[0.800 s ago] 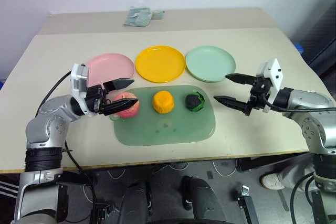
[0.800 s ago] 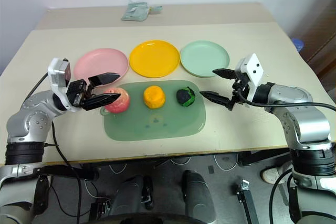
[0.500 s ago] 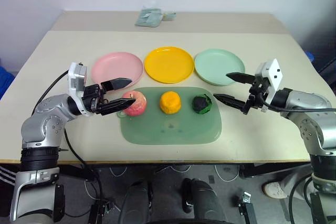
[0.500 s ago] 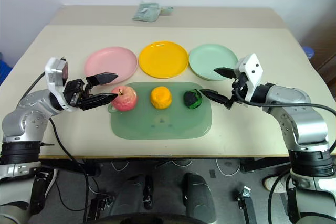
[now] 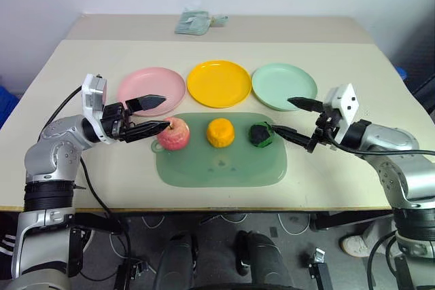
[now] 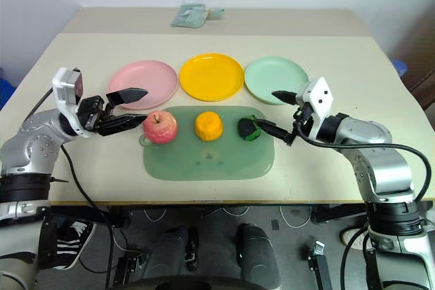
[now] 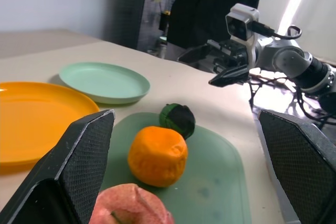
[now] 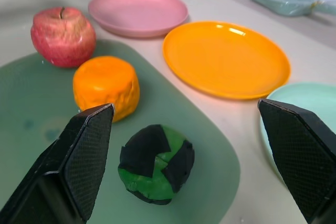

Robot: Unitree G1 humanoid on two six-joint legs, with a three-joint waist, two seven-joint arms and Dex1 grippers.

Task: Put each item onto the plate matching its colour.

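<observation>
Looking at the green mat (image 5: 221, 164) as the anchor here: all three toy foods sit in a row along its far half, with the pink-red apple (image 5: 173, 133) at the left end, the orange ridged fruit (image 5: 221, 132) in the middle and the green-black lumpy ball (image 5: 260, 134) at the right end. Just beyond the mat's far edge are the plates, pink plate (image 5: 151, 87) on the left, yellow plate (image 5: 219, 83) in the middle, mint green plate (image 5: 284, 85) on the right, all bare. So nothing's sorted yet, and this looks like the approach before the first grabs. The left gripper (image 5: 155, 114) is by the mat's left edge with its fingers spread wide and holding nothing, lined up on the apple. The right gripper (image 5: 293, 116) is by the mat's right edge, also wide open and empty, its lower finger just beside the ball. I'd guess the next move is to slide each pair of fingers around its fruit, close, lift, then carry it the short hop to the plate right behind it.
</observation>
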